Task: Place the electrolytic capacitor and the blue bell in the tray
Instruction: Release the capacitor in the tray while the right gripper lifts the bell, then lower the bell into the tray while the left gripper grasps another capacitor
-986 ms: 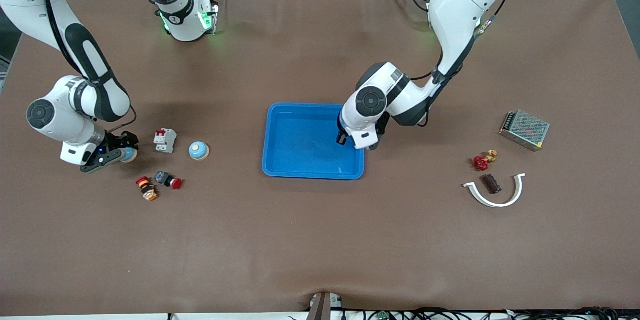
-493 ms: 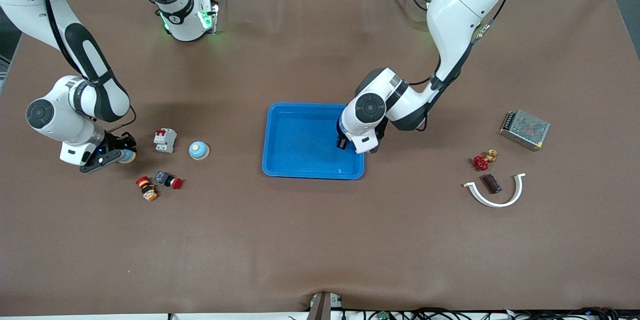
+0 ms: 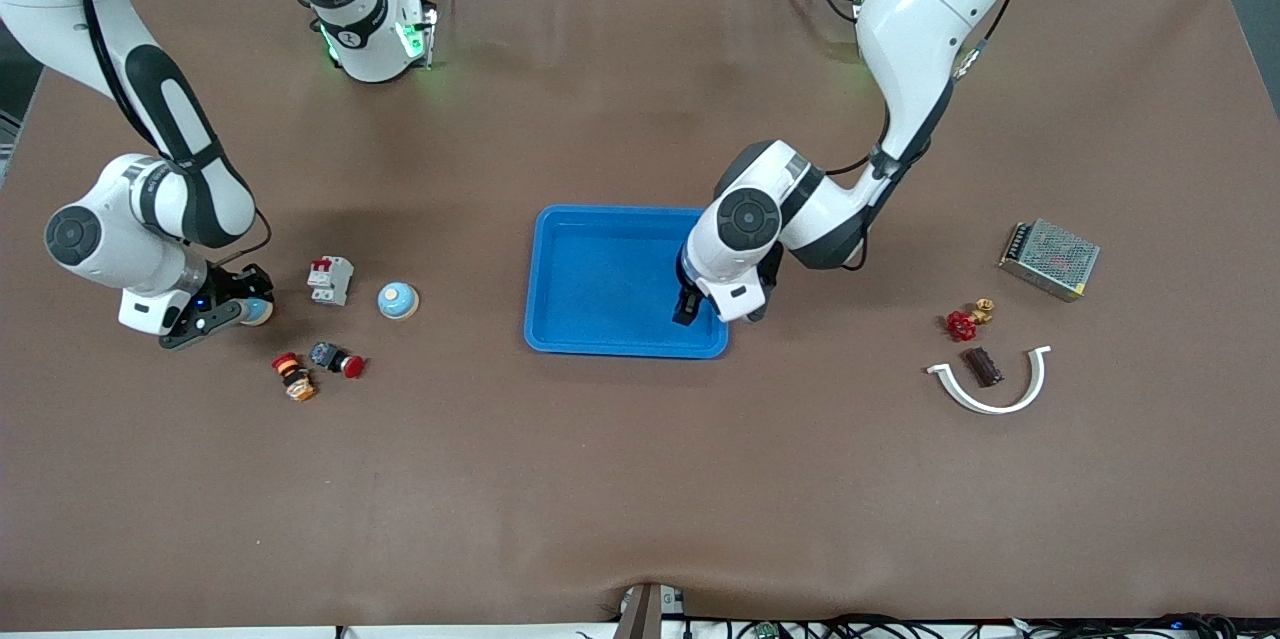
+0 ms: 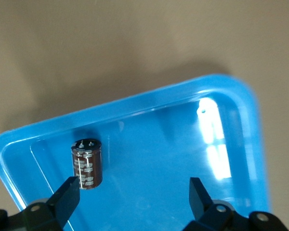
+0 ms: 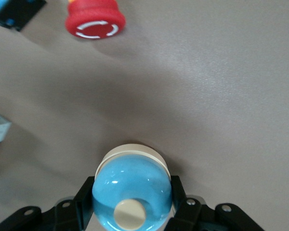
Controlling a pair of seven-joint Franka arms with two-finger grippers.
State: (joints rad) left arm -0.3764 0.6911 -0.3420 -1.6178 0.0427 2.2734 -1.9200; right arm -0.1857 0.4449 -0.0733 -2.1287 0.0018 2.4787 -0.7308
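Front view: the left pincer (image 3: 690, 311) hangs over the tray's (image 3: 600, 344) corner nearest the left arm; it has shifted lower in view since a second ago; the right pincer (image 3: 240, 311) sits by the breaker (image 3: 330, 280).

Left wrist view: jaws spread wide, empty; the capacitor (image 4: 87, 164) lies in the tray (image 4: 241, 120) beside one finger (image 4: 65, 198).

Right wrist view: jaws clamped on the bell (image 5: 132, 190), on the tabletop (image 5: 207, 96).

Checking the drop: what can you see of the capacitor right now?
The capacitor is a short cylinder in a glossy dark brown sleeve with pale printing, its dark end cap showing. It is in the blue tray, near a corner, and lies on its side. The open left gripper hangs over the tray, fingers clear of it.
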